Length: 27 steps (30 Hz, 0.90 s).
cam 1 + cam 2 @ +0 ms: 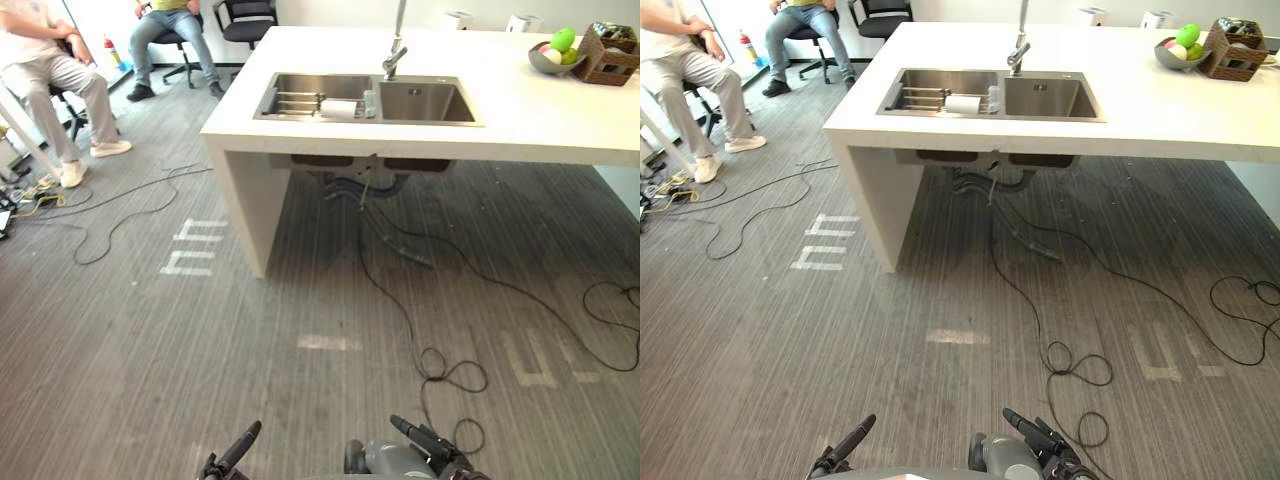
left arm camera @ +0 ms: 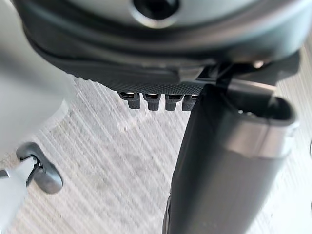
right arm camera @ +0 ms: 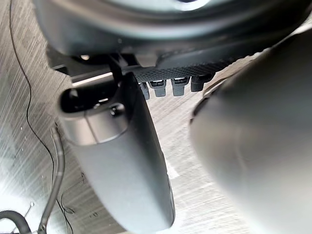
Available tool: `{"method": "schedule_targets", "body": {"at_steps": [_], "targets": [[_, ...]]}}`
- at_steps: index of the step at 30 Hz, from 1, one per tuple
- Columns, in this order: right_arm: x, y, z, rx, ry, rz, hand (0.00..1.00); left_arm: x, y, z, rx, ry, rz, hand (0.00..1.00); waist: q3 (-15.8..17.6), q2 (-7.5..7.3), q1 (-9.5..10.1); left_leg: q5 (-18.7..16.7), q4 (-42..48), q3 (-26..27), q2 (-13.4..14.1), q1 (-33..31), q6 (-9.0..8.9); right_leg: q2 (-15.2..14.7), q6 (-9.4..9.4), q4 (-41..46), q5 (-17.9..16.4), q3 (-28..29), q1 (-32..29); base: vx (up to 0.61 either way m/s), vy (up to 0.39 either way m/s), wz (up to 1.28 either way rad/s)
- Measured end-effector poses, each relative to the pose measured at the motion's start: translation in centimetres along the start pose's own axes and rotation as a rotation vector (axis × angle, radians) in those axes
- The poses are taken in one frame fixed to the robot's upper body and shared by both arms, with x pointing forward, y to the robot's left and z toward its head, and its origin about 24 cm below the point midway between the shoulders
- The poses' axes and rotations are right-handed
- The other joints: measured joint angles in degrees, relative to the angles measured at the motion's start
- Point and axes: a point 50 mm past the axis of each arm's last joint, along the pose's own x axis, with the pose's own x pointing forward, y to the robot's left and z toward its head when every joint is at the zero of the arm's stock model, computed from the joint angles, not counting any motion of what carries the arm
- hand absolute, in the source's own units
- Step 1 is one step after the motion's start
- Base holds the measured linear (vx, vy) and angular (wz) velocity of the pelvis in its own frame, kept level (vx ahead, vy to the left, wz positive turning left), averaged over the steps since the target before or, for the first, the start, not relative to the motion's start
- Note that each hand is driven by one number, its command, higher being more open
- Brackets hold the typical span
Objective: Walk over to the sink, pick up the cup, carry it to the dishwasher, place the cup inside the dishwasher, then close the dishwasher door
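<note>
2 seated people [image 1: 55, 75], 1 counter [image 1: 520, 120], 1 sink [image 1: 430, 102], 1 cup [image 1: 370, 103].
The clear cup stands in the sink's left basin beside the divider, near 1 faucet [image 1: 395, 60]; 1 fruit bowl [image 1: 548, 64] and 1 basket [image 1: 605, 62] sit far right. Low in front, the left hand [image 1: 238, 450] and right hand [image 1: 425, 440] have straight, spread fingers, holding nothing.

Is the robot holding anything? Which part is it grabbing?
Nothing is held. The left hand and right hand are open and empty, far from the sink.
</note>
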Motion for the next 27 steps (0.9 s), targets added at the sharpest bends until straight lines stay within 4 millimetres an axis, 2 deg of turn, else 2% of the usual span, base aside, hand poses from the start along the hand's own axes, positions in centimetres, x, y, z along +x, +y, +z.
{"method": "schedule_targets", "body": {"at_steps": [1,2,3,4,5,6,7,8,9,10,11,12,13,14,15,16,17,18,19,20,21,22,23,24,25,26,27], "targets": [[0.0,0.2,0.0,-0.036,0.012,0.007,1.0,0.0,0.1,0.2,0.011,-0.016,-0.004,1.0,0.06,-0.06,0.28,-2.31,11.37,4.07,2.41,-5.07,1.58,1.66,-1.38,-4.88,0.79,0.89,5.09,0.4,-0.129,-0.12],[0.1,0.3,-0.1,-0.047,0.016,0.012,1.0,0.0,0.1,0.4,0.02,-0.027,-0.007,1.0,0.18,-0.24,0.43,-3.7,14.74,5.1,2.68,-7.03,1.97,2.04,-1.63,-6.81,0.86,1.21,7.38,0.48,-0.145,-0.12],[0.2,0.6,0.0,-0.066,0.02,0.021,1.0,-0.1,-0.1,0.8,0.051,-0.052,-0.021,1.0,0.47,-0.7,0.9,-6.6,18.55,5.64,1.56,-11.73,2.69,2.2,-2.14,-9.7,0.82,1.83,11.31,0.45,-0.115,-0.21],[0.4,1.1,0.6,-0.099,0.016,0.037,1.0,-0.2,-0.7,1.5,0.139,-0.1,-0.045,1.0,0.9,-1.09,1.73,-9.01,18.4,6.61,0.0,-16.44,2.97,2.16,-2.46,-11.38,0.72,3.24,13.73,0.44,-0.095,-0.36],[0.6,1.6,1.1,-0.115,0.009,0.05,1.0,-0.2,-1.1,1.9,0.188,-0.13,-0.056,1.0,1.13,-0.94,2.43,-10.26,17.11,7.65,-0.44,-18.67,3.11,2.1,-2.5,-12.03,0.69,4.22,14.62,0.5,-0.051,-0.71],[1.1,2.9,2.1,-0.13,-0.012,0.082,1.0,-0.4,-2.0,3.0,0.276,-0.202,-0.078,1.0,2.27,-1.14,3.24,-12.62,11.65,10.35,-1.34,-22.08,4.6,1.8,-2.2,-12.95,0.58,6.31,16.49,0.5,0.007,-0.83],[1.4,4.1,3.0,-0.135,-0.037,0.111,1.0,-0.7,-3.3,4.5,0.36,-0.286,-0.102,1.0,3.36,-1.74,3.73,-13.49,2.45,13.06,-3.3,-24.22,6.23,0.45,-1.2,-13.55,-0.02,7.81,18.31,0.41,0.018,-0.74],[1.4,4.4,3.4,-0.138,-0.052,0.119,1.0,-0.9,-4.0,5.2,0.397,-0.328,-0.114,1.0,3.71,-2.1,3.89,-13.1,-3.69,13.58,-4.82,-24.9,6.66,-0.42,-0.65,-13.63,-0.44,8.28,18.97,0.42,0.091,-0.54],[1.4,4.6,4.1,-0.144,-0.081,0.127,1.0,-1.5,-5.5,6.4,0.439,-0.412,-0.145,1.0,3.91,-2.4,4.09,-9.35,-18.08,13.56,-8.61,-25.47,6.71,-2.26,0.35,-13.64,-1.6,9.12,20.0,0.44,0.137,-0.54],[1.2,4.4,4.6,-0.152,-0.115,0.13,1.0,-2.4,-6.9,7.6,0.426,-0.504,-0.146,1.0,3.93,-2.19,4.85,-4.17,-31.94,12.11,-10.64,-25.35,5.53,-3.24,0.78,-14.04,-3.7,10.69,21.16,0.54,0.179,-0.59],[1.1,4.5,4.9,-0.159,-0.133,0.134,1.0,-2.8,-7.6,8.3,0.403,-0.552,-0.141,1.0,4.01,-1.63,5.04,-1.82,-34.81,11.12,-10.66,-25.91,5.27,-3.17,0.71,-14.4,-4.92,11.56,22.19,0.47,0.2,-0.58],[1.1,4.4,4.3,-0.161,-0.132,0.13,1.0,-3.5,-8.3,9.7,0.381,-0.639,-0.113,1.0,3.65,-1.66,5.38,5.05,-34.17,11.81,-10.77,-25.25,5.97,-3.84,0.61,-14.33,-7.21,12.37,24.15,0.49,0.202,-0.31],[0.9,4.4,3.7,-0.182,-0.118,0.136,1.0,-4.6,-9.3,11.4,0.364,-0.755,-0.085,1.0,3.03,-3.35,5.37,6.79,-32.52,13.52,-11.94,-25.7,7.86,-5.76,1.64,-13.72,-9.02,12.8,24.45,0.5,0.192,-0.18],[0.9,4.4,3.5,-0.191,-0.113,0.137,1.0,-5.4,-10.1,12.2,0.345,-0.817,-0.082,1.0,3.07,-3.81,5.33,6.6,-30.9,14.03,-12.12,-26.48,8.42,-6.34,2.25,-13.14,-9.32,12.82,24.25,0.53,0.168,-0.03],[0.9,4.1,3.0,-0.19,-0.089,0.124,1.0,-7.1,-11.0,13.8,0.323,-0.96,-0.061,1.0,3.04,-3.86,5.2,7.01,-29.11,14.0,-12.58,-26.98,11.98,-6.72,2.61,-10.88,-9.13,12.84,23.76,0.44,0.136,0.01],[0.8,4.0,2.6,-0.183,-0.072,0.116,1.0,-8.1,-11.4,14.6,0.311,-1.029,-0.061,1.0,3.09,-4.19,5.21,6.52,-28.57,14.02,-13.13,-26.48,13.35,-7.13,2.86,-9.04,-8.98,12.8,23.7,0.56,0.171,0.16],[0.6,3.2,1.2,-0.174,-0.036,0.089,1.0,-10.0,-11.9,16.1,0.296,-1.161,-0.068,1.0,2.76,-4.82,4.96,5.07,-28.45,13.86,-14.49,-24.3,14.09,-8.03,4.6,-3.63,-7.97,12.67,23.08,0.55,0.171,0.23],[0.4,2.4,-0.3,-0.141,0.003,0.062,1.0,-12.1,-12.2,17.5,0.275,-1.311,-0.077,1.0,2.33,-5.18,4.98,3.18,-28.99,13.51,-15.37,-21.04,14.35,-8.55,8.08,3.85,-5.64,12.2,21.95,0.54,0.164,0.19],[0.2,2.1,-0.6,-0.12,-0.01,0.046,1.0,-13.2,-12.2,18.3,0.261,-1.387,-0.081,1.0,1.83,-5.49,5.07,2.2,-29.54,13.59,-15.74,-19.42,14.31,-8.68,10.17,8.49,-4.08,12.0,20.3,0.65,0.192,0.09],[0.3,2.0,-0.7,-0.099,-0.012,0.034,1.0,-16.3,-11.9,20.4,0.23,-1.602,-0.089,1.0,1.2,-6.36,4.59,-0.06,-30.92,13.2,-16.65,-15.06,14.53,-9.89,18.16,22.67,3.9,11.19,15.06,0.54,0.148,0.02],[0.3,1.9,-0.9,-0.103,-0.004,0.03,1.0,-17.5,-11.8,21.0,0.211,-1.68,-0.099,1.0,1.16,-6.6,4.23,-0.83,-31.76,12.94,-16.88,-12.98,14.51,-10.8,20.07,28.79,9.09,10.92,12.65,0.73,0.178,0.0],[0.2,1.6,-0.5,-0.116,-0.028,0.024,1.0,-19.8,-11.5,22.1,0.129,-1.812,-0.133,1.0,0.93,-6.96,3.91,-2.9,-33.08,12.95,-17.79,-8.1,14.65,-15.2,18.16,46.63,12.11,7.72,4.79,0.5,0.103,-0.06],[0.1,1.3,-0.1,-0.127,-0.052,0.017,1.0,-20.3,-11.5,22.4,0.101,-1.845,-0.147,1.0,0.86,-6.68,3.79,-3.74,-33.66,12.93,-17.8,-5.98,14.65,-16.88,15.78,52.17,11.16,6.45,2.03,0.5,0.101,-0.05],[-0.1,0.8,0.6,-0.138,-0.081,0.008,1.0,-20.9,-11.5,22.6,0.072,-1.884,-0.163,1.0,0.9,-5.67,3.53,-4.53,-35.01,12.47,-17.22,-2.7,14.69,-18.44,12.03,57.26,9.1,4.36,-1.86,0.46,0.067,0.18],[-0.2,0.6,1.0,-0.141,-0.107,0.007,1.0,-21.4,-11.6,22.7,0.033,-1.92,-0.171,1.0,0.44,-4.99,2.61,-4.79,-37.82,11.23,-15.68,1.42,14.69,-19.28,7.37,57.15,5.5,1.09,-7.24,0.36,0.047,0.26],[-0.2,0.7,1.1,-0.139,-0.112,0.009,1.0,-21.4,-11.6,22.7,0.028,-1.926,-0.172,1.0,0.46,-5.01,2.37,-4.79,-38.36,11.01,-15.28,2.12,14.68,-19.32,7.21,56.17,4.98,0.57,-8.24,0.43,0.016,0.53],[-0.2,0.8,1.2,-0.12,-0.134,0.014,1.0,-21.5,-11.8,22.7,0.018,-1.933,-0.174,1.0,0.54,-4.95,1.71,-5.14,-39.72,10.39,-13.86,4.35,14.04,-19.08,7.46,49.33,3.23,-1.14,-11.2,0.43,-0.074,0.63]]}}
